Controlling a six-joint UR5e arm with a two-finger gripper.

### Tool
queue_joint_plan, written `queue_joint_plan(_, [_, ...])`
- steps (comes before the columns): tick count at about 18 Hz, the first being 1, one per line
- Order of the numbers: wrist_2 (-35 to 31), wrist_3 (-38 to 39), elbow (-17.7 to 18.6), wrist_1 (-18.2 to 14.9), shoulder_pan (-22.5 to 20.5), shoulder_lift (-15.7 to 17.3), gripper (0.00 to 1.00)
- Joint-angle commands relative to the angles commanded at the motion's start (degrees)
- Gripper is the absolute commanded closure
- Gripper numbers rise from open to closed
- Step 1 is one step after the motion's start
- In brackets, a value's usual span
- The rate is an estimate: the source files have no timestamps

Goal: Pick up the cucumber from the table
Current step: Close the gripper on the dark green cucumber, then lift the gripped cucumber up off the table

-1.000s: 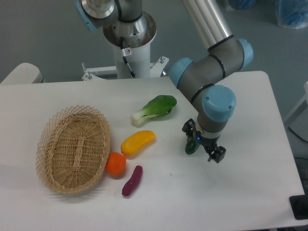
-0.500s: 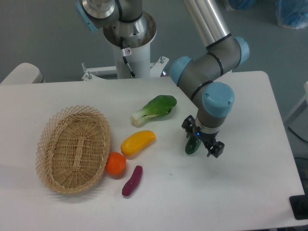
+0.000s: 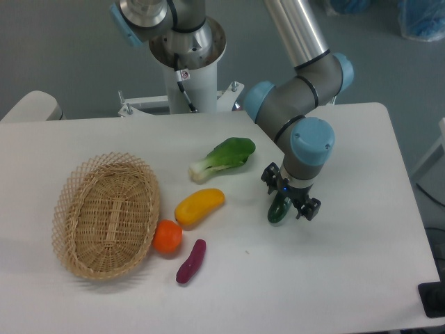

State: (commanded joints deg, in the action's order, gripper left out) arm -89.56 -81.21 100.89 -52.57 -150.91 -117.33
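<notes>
The cucumber (image 3: 279,210) is small, dark green and glossy. It lies on the white table (image 3: 348,278) right of centre, and its upper end is hidden under my wrist. My gripper (image 3: 290,195) points down right over it, close to the tabletop. The black fingers (image 3: 310,207) are spread wide, one at the upper left and one at the lower right of the cucumber. The gripper is open and I see no grip on the cucumber.
A bok choy (image 3: 224,158) lies left of the gripper, with a yellow vegetable (image 3: 199,206) below it. An orange fruit (image 3: 167,236) and a purple vegetable (image 3: 191,261) lie further left. A wicker basket (image 3: 106,213) stands at the left. The robot base (image 3: 186,62) is at the back.
My gripper has shifted a little toward the back and closer over the cucumber. The cucumber and the other objects have not moved.
</notes>
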Motion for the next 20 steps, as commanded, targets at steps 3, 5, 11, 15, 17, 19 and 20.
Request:
queue_joint_plan(3, [0.0,0.0,0.9,1.9,0.0,-0.1,0.37])
queue_joint_plan(5, [0.0,1.0,0.9,1.9,0.1,-0.1,0.55])
queue_joint_plan(11, [0.2,5.3,0.2,1.9,0.4,-0.1,0.96])
queue_joint_plan(15, [-0.2,5.1,-2.0,1.0,0.4,0.3,0.96])
queue_joint_plan(17, [-0.4,5.3,-2.9,0.7,0.6,0.8,0.96])
queue_joint_plan(19, [-0.7,5.0,-3.7,0.6,1.1,0.9,0.96])
queue_joint_plan(20, [-0.8,4.9,-4.1,0.4,1.1,1.0,0.96])
